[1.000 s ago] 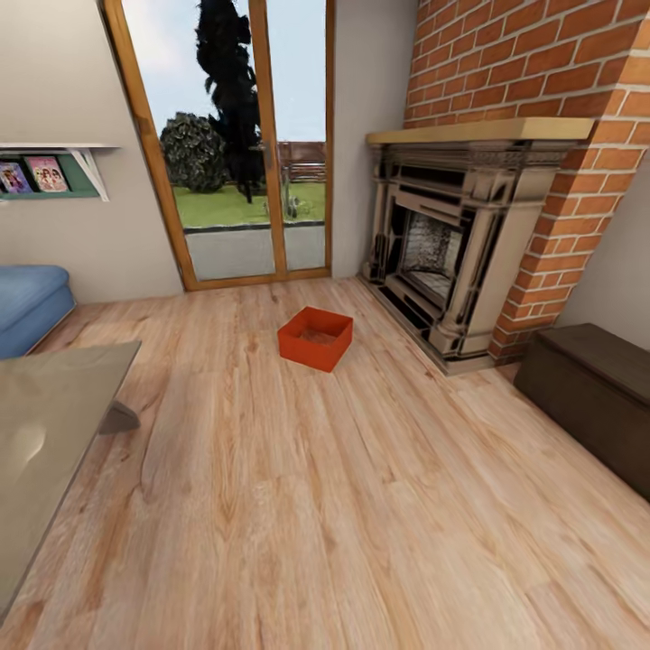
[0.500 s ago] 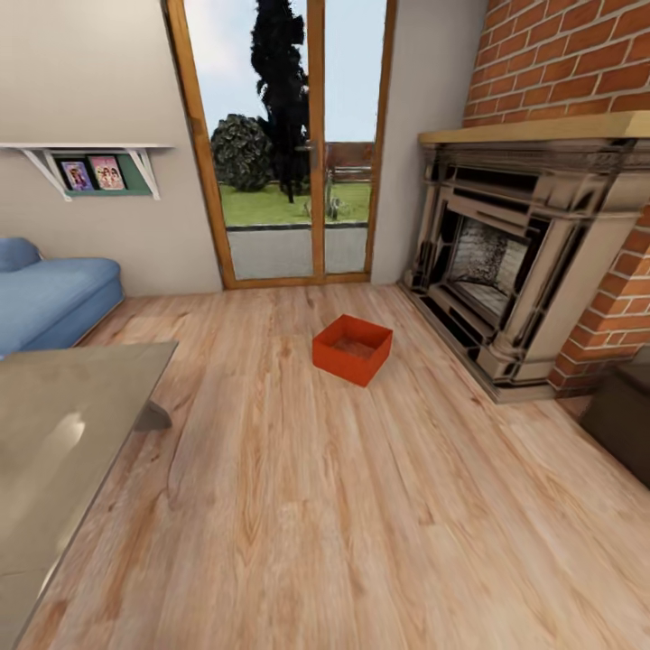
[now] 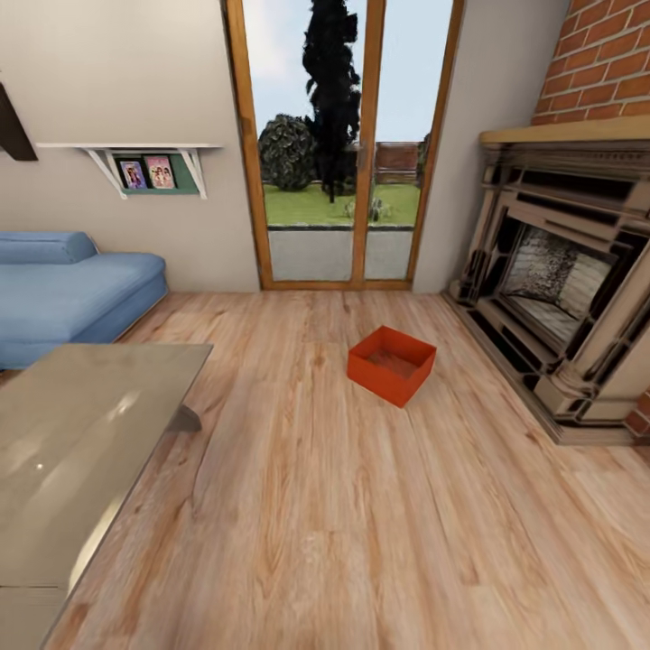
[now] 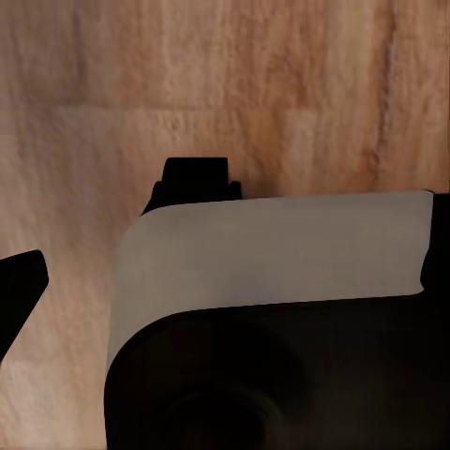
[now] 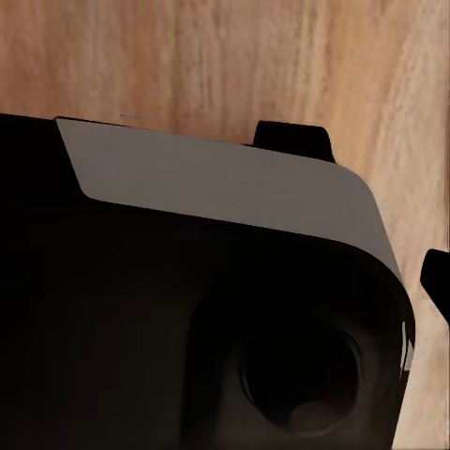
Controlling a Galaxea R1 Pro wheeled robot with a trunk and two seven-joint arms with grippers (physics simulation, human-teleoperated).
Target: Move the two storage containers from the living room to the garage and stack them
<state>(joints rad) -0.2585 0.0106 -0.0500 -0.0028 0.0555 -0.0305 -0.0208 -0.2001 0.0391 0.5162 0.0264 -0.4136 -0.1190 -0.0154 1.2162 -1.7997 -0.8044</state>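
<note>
Wrist views: both arms above wood floor.

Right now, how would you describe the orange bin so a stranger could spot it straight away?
Find the brick fireplace on the right and the tall glass door in the back wall. On the wood-plank floor between them sits a low, open-topped orange-red bin, the one brightly coloured thing on the bare boards.

Orange-red storage container, light wood-plank floor, blue sofa, red-brick fireplace.
</note>
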